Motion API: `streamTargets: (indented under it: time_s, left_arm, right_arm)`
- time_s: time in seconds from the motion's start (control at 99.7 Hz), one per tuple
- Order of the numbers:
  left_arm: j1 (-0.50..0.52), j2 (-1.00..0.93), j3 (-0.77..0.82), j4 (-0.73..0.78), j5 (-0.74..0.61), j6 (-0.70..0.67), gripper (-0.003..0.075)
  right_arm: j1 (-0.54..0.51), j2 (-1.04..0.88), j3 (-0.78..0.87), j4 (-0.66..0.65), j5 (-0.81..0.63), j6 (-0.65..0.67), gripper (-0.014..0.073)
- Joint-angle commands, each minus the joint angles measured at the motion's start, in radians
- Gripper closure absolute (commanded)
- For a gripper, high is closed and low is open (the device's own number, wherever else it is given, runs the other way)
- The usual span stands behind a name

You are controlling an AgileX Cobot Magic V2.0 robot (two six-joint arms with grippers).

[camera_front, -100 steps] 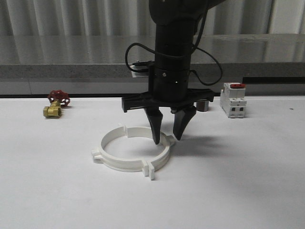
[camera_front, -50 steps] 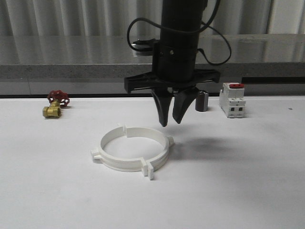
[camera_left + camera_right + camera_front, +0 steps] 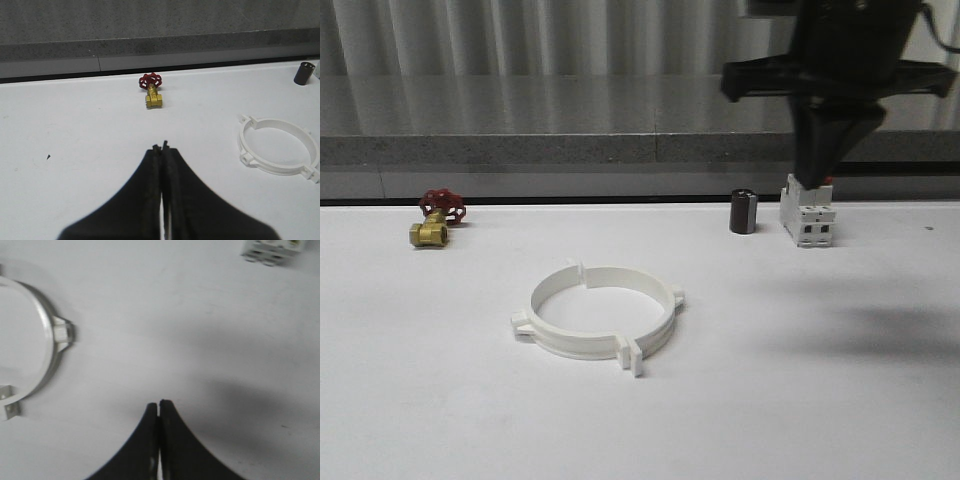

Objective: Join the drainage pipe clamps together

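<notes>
Lying joined as one ring, the clamps (image 3: 603,311) look finished on the table (image 3: 820,400); both grippers, left (image 3: 161,148) and right (image 3: 159,403), have fingers pressed together, holding nothing.

1. A brass valve (image 3: 430,232) with a red handwheel lies at the left of the front view, near the table's back edge.
2. A small dark cylinder (image 3: 743,212) stands upright right of centre.
3. A white breaker (image 3: 807,214) with a red top stands just beside the cylinder, further right.
4. A white table (image 3: 440,400) holds them all.
5. A grey ledge (image 3: 520,120) runs across the upper frame.
</notes>
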Motion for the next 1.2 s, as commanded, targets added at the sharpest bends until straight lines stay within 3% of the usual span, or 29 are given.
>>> streamTargets:
  time_s: [0.0,0.431,0.813,0.823,1.194]
  left_arm:
    - [0.000,0.009,-0.025,-0.016,-0.068,-0.001,0.0740]
    - [0.000,0.009,-0.025,-0.016,-0.068,-0.001,0.0740]
    - [0.000,0.009,-0.025,-0.016,-0.068,-0.001,0.0740]
    - [0.000,0.009,-0.025,-0.016,-0.068,-0.001,0.0740]
    - [0.000,0.009,-0.025,-0.016,-0.068,-0.001,0.0740]
  right_arm:
    - [-0.060,-0.110,0.030,-0.014,-0.052,-0.010,0.0661]
    - [-0.318,-0.433,0.370,-0.022,-0.195,-0.010,0.0661]
    - [-0.339,-0.781,0.623,-0.094,-0.318,-0.010,0.0661]
    - [-0.339,-1.148,0.888,-0.096,-0.584,-0.001,0.0661]
    - [-0.342,-1.470,1.131,-0.100,-0.757,-0.001,0.0661]
